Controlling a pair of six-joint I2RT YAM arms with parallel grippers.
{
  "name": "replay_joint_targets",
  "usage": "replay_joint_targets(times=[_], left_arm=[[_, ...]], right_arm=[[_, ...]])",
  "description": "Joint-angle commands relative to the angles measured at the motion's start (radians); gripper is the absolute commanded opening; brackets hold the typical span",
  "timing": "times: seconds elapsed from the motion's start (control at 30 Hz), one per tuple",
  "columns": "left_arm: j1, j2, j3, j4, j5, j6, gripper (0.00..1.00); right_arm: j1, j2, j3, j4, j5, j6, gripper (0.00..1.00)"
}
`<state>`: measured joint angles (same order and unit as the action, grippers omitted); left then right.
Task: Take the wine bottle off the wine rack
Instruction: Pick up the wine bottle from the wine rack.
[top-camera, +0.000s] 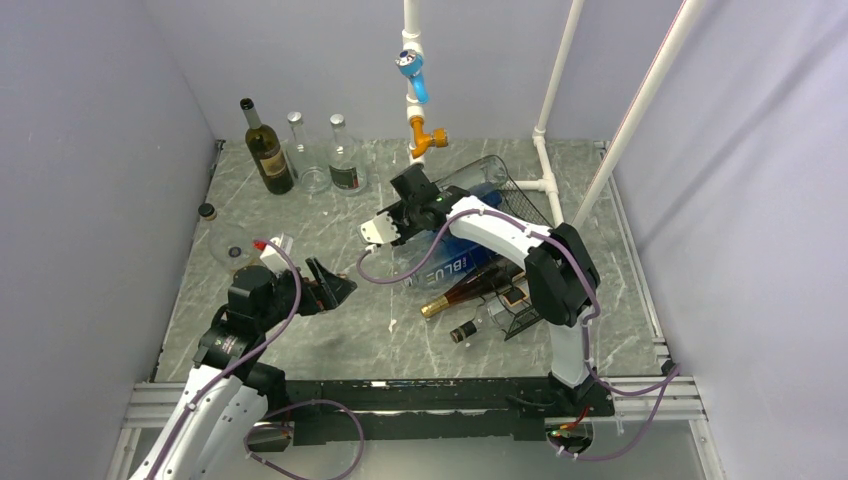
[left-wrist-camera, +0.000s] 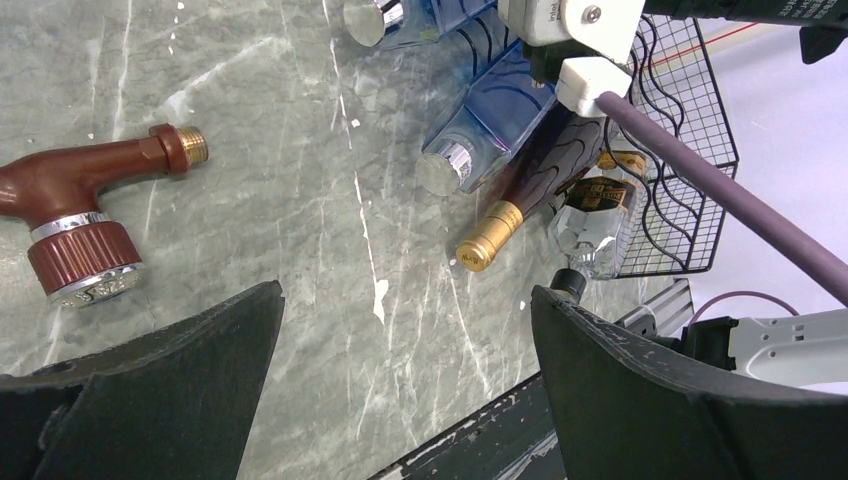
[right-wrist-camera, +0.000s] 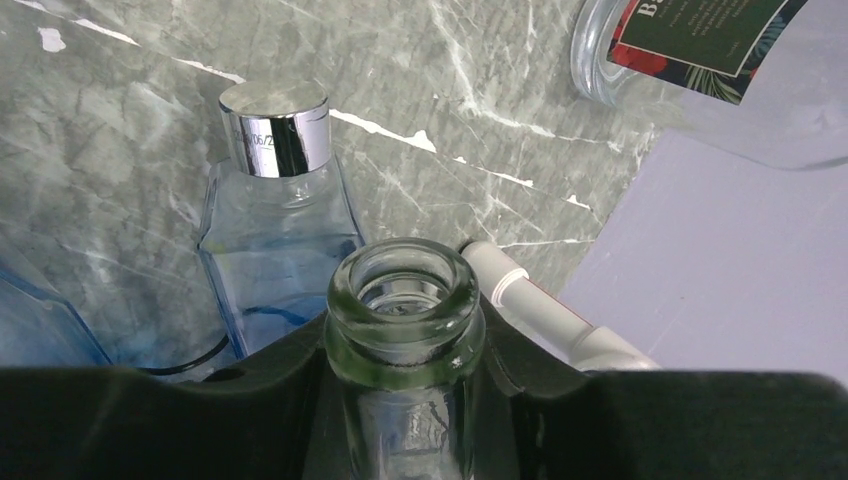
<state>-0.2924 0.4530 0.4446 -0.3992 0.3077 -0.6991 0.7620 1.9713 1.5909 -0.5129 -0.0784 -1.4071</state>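
Clenching wine bottle (right-wrist-camera: 405, 290) neck w/ right gripper (right-wrist-camera: 405, 350), prob. on rack (left-wrist-camera: 690, 200); left gripper (left-wrist-camera: 405, 300) splayed.

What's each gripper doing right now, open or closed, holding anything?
Left gripper: open, holding nothing.
Right gripper: shut on the neck of the clear glass bottle.

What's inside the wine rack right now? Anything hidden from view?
Lying in the wine rack: a clear bottle on top, neck clamped in the shut right gripper; blue bottles; a gold-foiled dark bottle; a small clear bottle. The right arm covers the rack's middle, hiding anything there.
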Motion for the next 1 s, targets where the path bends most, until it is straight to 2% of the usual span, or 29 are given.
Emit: replay_joint_targets(times=[0.0,0.17,0.27,0.7,0.97], left_arm=[[-0.004,-0.018,-0.002,0.010,-0.007,0.009,0.99],[-0.004,-0.023,0.006,0.001,-0.009,0.012,0.99],[-0.004,-0.022,0.005,0.007,-0.006,0.010,0.99],[-0.004,-0.016,0.014,0.011,0.006,0.009,0.99],[-0.004,-0.005,0.023,0.019,0.015,0.006,0.99]], right_arm=[[-0.002,0.005,0.000,0.009,0.014,-0.007,0.29],[0.000,-0.047,0.017,-0.025,-0.013,0.015,0.08],[-0.001,-0.089,0.033,-0.051,-0.030,0.037,0.00],[-0.041,-0.284,-0.028,-0.080,-0.180,0.160,0.00],[-0.138,-0.376,-0.002,-0.127,-0.356,0.274,0.00]])
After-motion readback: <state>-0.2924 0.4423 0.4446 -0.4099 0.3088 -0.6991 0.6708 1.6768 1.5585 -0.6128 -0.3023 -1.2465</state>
